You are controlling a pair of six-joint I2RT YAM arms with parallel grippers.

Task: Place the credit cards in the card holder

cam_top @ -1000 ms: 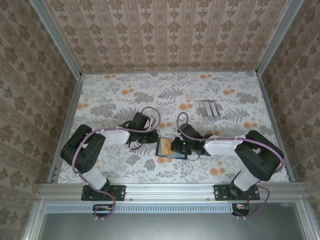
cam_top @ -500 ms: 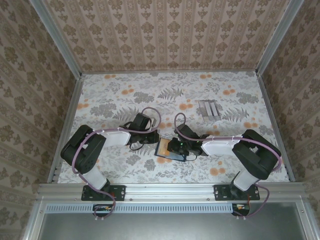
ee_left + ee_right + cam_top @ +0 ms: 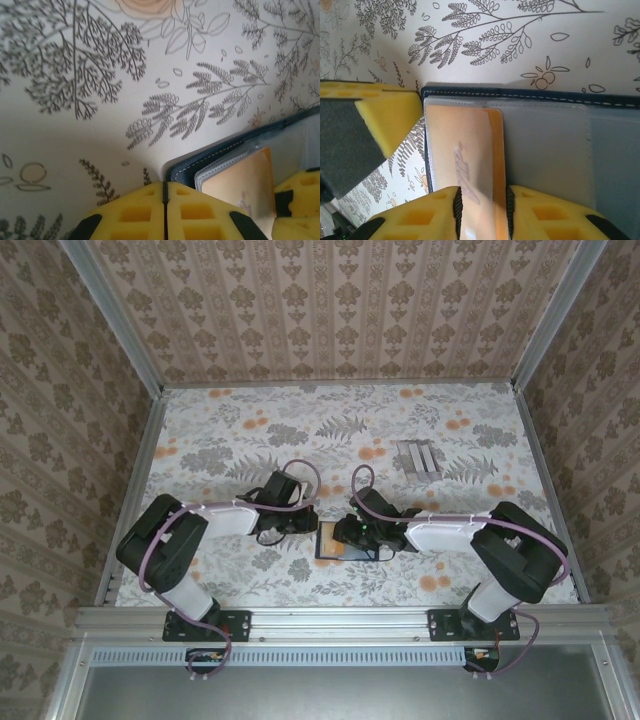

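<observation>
Card holder: dark navy-blue folding card holder [image 3: 328,544], lying open and flat near the front edge of the table, between the two arms; pale stitching along the navy rim, clear plastic sleeves across the inside.

Orange card: rounded-corner orange card [image 3: 470,150] with faint script, lying over one end sleeve of the card holder, long edge parallel to the holder's short side; under the clear plastic or on top of it, cannot tell.

Right gripper: yellow-padded right gripper [image 3: 481,197] low over the open holder, fingers parted at the near end of the orange card, one pad at each long edge.

Left gripper: yellow-padded left gripper [image 3: 165,190] with fingers pressed together, nothing seen between them; tips right at the outer corner of the card holder, seemingly touching the navy rim; also seen from the right wrist as a yellow block just beside that corner.

Arms: both reaching inward and low, wrists facing each other across the holder, cables looping above each.

Striped pieces: pale grey striped flat pieces [image 3: 420,457] lying side by side on the table, farther back and to the right, well apart from the holder and both grippers.

Table: flat table [image 3: 250,430] under a white cloth printed with grey ferns and orange blossoms, walled on three sides by patterned beige panels.
</observation>
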